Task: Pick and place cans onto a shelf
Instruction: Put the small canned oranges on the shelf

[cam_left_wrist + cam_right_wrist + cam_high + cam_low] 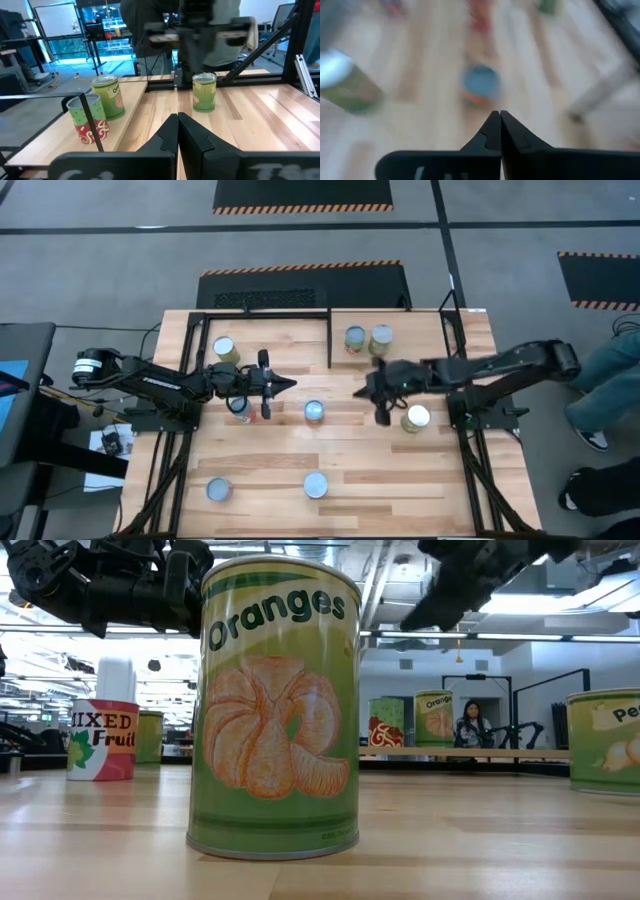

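Right hand closed empty, two cans on shelf

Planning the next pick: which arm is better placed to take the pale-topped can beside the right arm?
Probably the right. The right gripper hangs next to that can, fingers shut and empty. The left gripper, also shut, is farther off, beyond the blue-topped can at the table's middle.
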